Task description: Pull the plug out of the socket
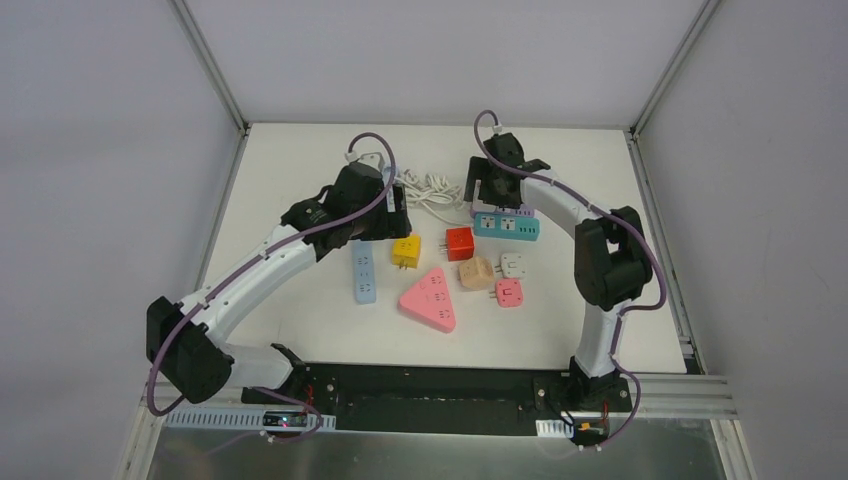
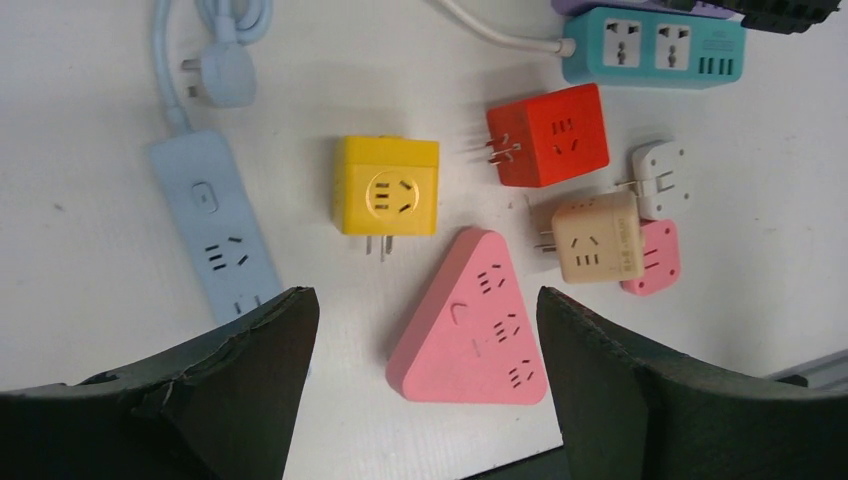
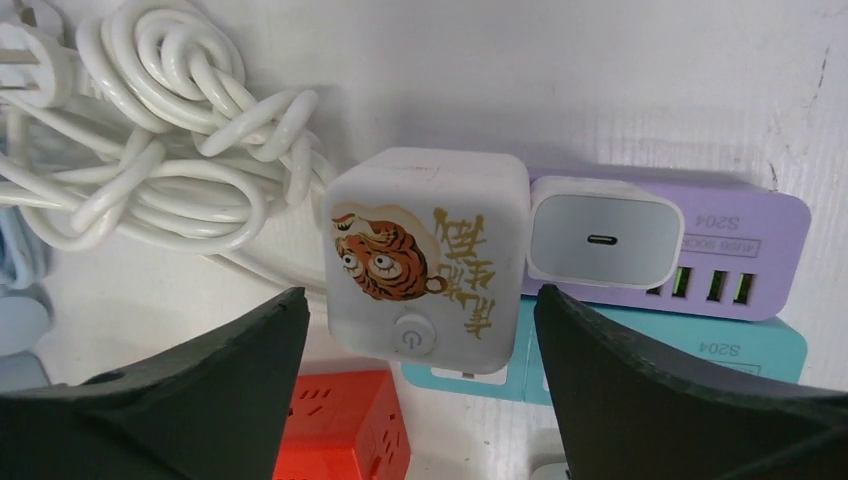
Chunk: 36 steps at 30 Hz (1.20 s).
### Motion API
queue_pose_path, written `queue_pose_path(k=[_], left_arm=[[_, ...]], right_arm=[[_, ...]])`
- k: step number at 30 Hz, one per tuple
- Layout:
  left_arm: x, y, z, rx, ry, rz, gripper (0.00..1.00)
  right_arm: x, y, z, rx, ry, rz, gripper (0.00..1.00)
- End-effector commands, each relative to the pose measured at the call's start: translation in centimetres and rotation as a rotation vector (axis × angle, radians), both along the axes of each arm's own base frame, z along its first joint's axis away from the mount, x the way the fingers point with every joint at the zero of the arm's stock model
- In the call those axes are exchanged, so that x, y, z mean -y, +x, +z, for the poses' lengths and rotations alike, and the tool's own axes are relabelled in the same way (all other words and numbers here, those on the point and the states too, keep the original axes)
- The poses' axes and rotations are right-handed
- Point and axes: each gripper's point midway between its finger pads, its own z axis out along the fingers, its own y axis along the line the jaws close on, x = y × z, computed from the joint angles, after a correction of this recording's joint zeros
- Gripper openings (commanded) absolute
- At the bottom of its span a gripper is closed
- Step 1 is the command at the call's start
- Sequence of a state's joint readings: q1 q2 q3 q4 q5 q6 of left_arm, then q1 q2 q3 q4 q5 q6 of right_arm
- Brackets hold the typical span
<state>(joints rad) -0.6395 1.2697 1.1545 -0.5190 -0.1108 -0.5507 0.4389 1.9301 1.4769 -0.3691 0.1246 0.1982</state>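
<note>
Between the dark fingers point(image 3: 200, 400) of the right gripper point(image 3: 420, 300), at the centre of the right wrist view, sits the plug point(image 3: 425, 250), a white cube printed with a tiger and gold characters. The fingers stand spread on either side of it, with a thin gap at each flank, so nothing is pinched. Just right of the plug, a white charger block point(image 3: 603, 232) is seated in the purple strip point(image 3: 720, 240). The teal strip point(image 3: 740, 350) lies along the purple one's lower edge. The plug covers the left ends of both, so which strip is its socket cannot be told. A coiled white cable point(image 3: 150, 170) fills the upper left, and a red cube point(image 3: 340, 420) shows at the bottom edge.

Seen from the left wrist, the left gripper point(image 2: 425, 305) hangs over the table point(image 2: 80, 300), fingers wide apart with nothing between them. A pink triangular socket point(image 2: 475, 320) lies at lower centre and a yellow cube point(image 2: 385, 187) up-left of it. A light blue strip point(image 2: 215, 230) lies at the left and a beige cube point(image 2: 598, 237) at the right.

From the top view, the right gripper is at upper centre, over the purple strip and the plug. The left gripper is left of centre, above the upper end of the light blue strip
</note>
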Motion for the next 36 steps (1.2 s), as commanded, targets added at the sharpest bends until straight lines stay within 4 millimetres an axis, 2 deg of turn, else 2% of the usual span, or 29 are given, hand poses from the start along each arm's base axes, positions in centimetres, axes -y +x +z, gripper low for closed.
queue_pose_path(k=[1,5,9,10,15,17,19,21,25,29,30,31,33,36], left_arm=[[3.5,2.5,2.7,0.050,-0.124,-0.039,0.81],[5.6,4.5,3.0,0.060,-0.166,-0.057,0.81],[8.2,6.2,2.9,0.060,-0.218,-0.097,0.80],[8.9,6.7,3.0,0.069,-0.229,-0.103,0.80],[12.4,9.4,3.3,0.081,-0.278,-0.139,0.79],[13.9,10.2,3.1,0.053,-0.303,-0.145,0.77],[15.6,11.2,2.0,0.003,-0.329,-0.146,0.75],[17.1,12.0,1.1,-0.043,-0.364,-0.138,0.74],[19.2,13.1,-1.7,-0.150,-0.398,-0.108,0.71],[19.9,13.9,-3.8,-0.194,-0.397,-0.084,0.70],[20.1,14.1,-4.1,-0.197,-0.397,-0.081,0.71],[20.2,14.4,-4.2,-0.199,-0.396,-0.081,0.71],[20.5,14.8,-4.8,-0.210,-0.391,-0.086,0.71],[20.7,15.2,-6.3,-0.260,-0.375,-0.088,0.70]], right_arm=[[-0.5,1.7,4.5,0.070,0.080,-0.015,0.89],[-1.0,2.3,8.4,0.133,0.190,0.009,0.91],[1.8,2.9,11.1,0.199,0.293,-0.035,0.87],[3.1,3.0,10.9,0.204,0.294,-0.054,0.85],[7.6,2.9,9.1,0.231,0.266,0.005,0.77],[8.6,3.2,9.0,0.256,0.330,0.070,0.75],[9.3,3.2,8.9,0.258,0.410,0.149,0.74],[8.8,2.7,8.5,0.266,0.477,0.277,0.68],[9.2,3.4,6.8,0.246,0.479,0.262,0.68],[8.9,3.3,5.8,0.215,0.484,0.260,0.68],[7.4,2.2,6.2,0.205,0.539,0.363,0.67],[7.0,1.9,5.9,0.309,0.427,0.594,0.67],[6.1,1.9,5.0,0.312,0.369,0.674,0.66],[5.5,2.9,3.1,0.322,0.245,0.717,0.64]])
